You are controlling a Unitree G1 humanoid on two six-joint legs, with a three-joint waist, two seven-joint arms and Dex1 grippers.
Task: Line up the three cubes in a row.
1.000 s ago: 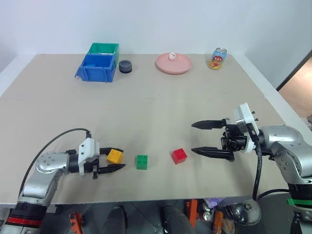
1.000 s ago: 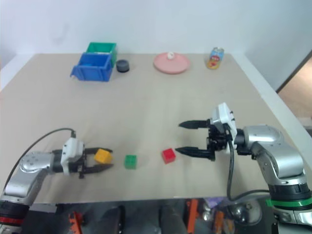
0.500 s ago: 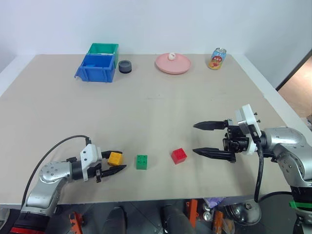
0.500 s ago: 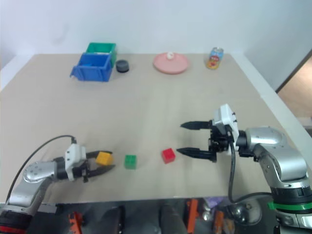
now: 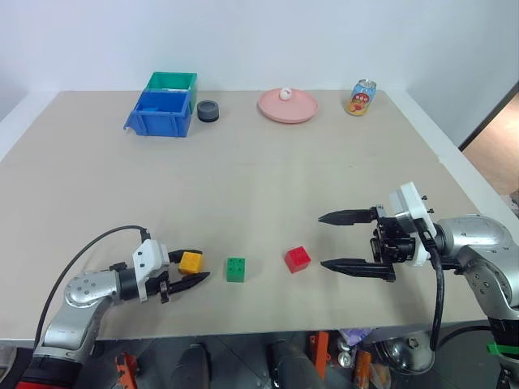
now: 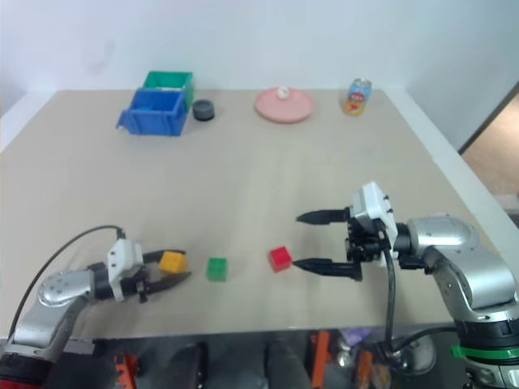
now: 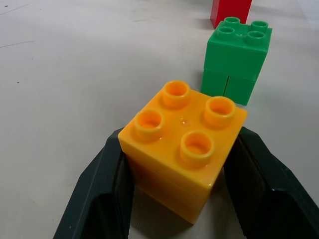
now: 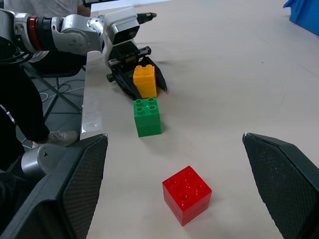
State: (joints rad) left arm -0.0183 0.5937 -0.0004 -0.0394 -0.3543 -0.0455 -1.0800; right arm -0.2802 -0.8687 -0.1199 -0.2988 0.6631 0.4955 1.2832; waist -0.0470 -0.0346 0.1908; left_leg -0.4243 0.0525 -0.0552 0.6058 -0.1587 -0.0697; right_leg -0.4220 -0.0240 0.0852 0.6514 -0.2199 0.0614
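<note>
- Here, in the lower left of the left eye view, your left gripper [image 5: 188,269] lies low over the table [image 5: 259,178] with its two black fingers on either side of the yellow-orange cube [image 5: 190,262]; the left wrist view shows both fingers [image 7: 102,194] pressed against opposite sides of that cube [image 7: 184,144], so it is pinched.
- Just right of it, in the lower centre of the frame, the green cube [image 5: 236,269] stands studs-up on the table, near the yellow-orange one but not touching it.
- Further right, the red cube [image 5: 298,258] sits apart from the green cube, turned slightly so that its corners point across the row.
- At the lower right of the frame, your right gripper [image 5: 339,241] points toward the red cube with its fingers spread wide, one above the other, holding nothing; its tips hover well above the table, higher than the red cube and short of it.
- In the right wrist view you see the three cubes in a loose diagonal: red [image 8: 187,194] nearest, green [image 8: 147,116] in the middle, yellow-orange [image 8: 144,80] farthest, within the left gripper [image 8: 137,84].
- Along the upper edge of the table, from left to right: a blue bin [image 5: 159,113] with a green bin [image 5: 172,80] behind it, a small dark round container [image 5: 208,110], a pink plate [image 5: 288,106] bearing a small white object, and a drink can [image 5: 362,97].
</note>
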